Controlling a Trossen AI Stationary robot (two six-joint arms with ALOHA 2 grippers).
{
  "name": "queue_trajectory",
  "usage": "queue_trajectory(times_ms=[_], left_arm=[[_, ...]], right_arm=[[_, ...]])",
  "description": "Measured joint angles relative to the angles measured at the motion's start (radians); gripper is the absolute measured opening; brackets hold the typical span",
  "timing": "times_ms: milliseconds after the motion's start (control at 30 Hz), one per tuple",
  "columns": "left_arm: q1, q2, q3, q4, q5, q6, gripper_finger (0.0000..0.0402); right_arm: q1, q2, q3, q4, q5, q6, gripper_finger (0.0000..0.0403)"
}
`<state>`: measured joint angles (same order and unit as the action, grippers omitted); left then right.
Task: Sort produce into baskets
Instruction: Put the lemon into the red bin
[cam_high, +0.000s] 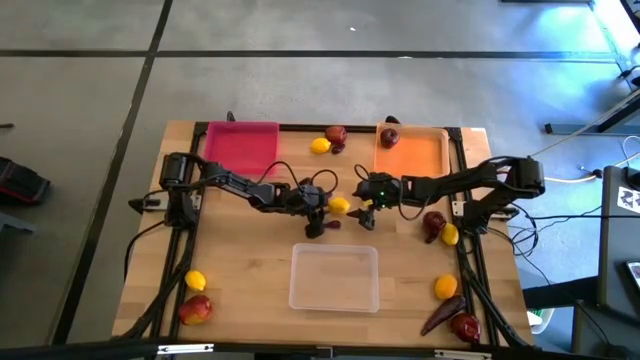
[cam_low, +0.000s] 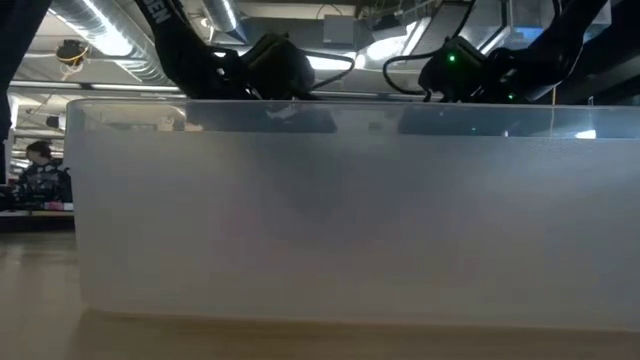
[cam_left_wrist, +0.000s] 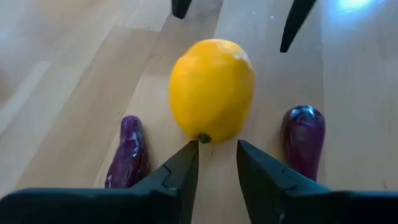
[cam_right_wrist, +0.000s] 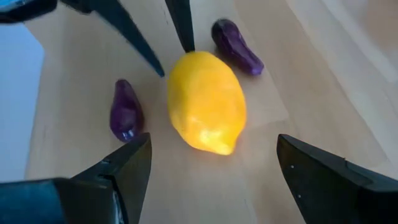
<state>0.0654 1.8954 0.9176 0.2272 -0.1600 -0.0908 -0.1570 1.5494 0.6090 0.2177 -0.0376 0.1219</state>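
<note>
Mid-table: right gripper (cam_right_wrist: 208, 180) spread wide around lemon (cam_right_wrist: 206, 101); left gripper (cam_left_wrist: 217, 165) nearly closed, empty, opposite. Risk: collision, lemon rolling.

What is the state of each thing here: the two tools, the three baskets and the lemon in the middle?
Left tool: fingers nearly closed, holding nothing, at the middle lemon.
Right tool: wide open, facing the same lemon from the other side.
Middle lemon: lying on the table, not gripped, a purple pod on each side.
Pink basket: empty.
Orange basket: holds one dark red fruit.
Clear basket: empty.
</note>
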Motion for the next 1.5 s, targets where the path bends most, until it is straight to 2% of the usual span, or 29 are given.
queue_trajectory(times_ms=[300, 467, 733, 1033, 1167, 1500], left_arm=[[0.008, -0.024, 0.000, 0.012, 0.020, 0.065, 0.0229], [0.023, -0.024, 0.000, 0.048, 0.018, 0.058, 0.0265], [0.034, 0.029, 0.002, 0.131, 0.041, 0.161, 0.0264], [0.057, 0.082, 0.002, 0.207, 0.120, 0.185, 0.0263], [0.051, 0.082, 0.002, 0.210, 0.130, 0.220, 0.0263], [0.050, 0.051, 0.000, 0.194, 0.126, 0.220, 0.0263]], right_arm=[[0.000, 0.010, 0.000, 0.026, -0.006, -0.027, 0.0309], [0.000, 0.060, 0.000, 0.053, -0.007, -0.025, 0.0309], [0.000, 0.121, 0.000, 0.173, -0.007, -0.026, 0.0309], [0.000, 0.169, 0.000, 0.178, -0.008, -0.024, 0.0298], [0.001, 0.172, 0.000, 0.183, -0.015, -0.029, 0.0264], [0.002, 0.169, 0.000, 0.204, -0.021, -0.035, 0.0144]])
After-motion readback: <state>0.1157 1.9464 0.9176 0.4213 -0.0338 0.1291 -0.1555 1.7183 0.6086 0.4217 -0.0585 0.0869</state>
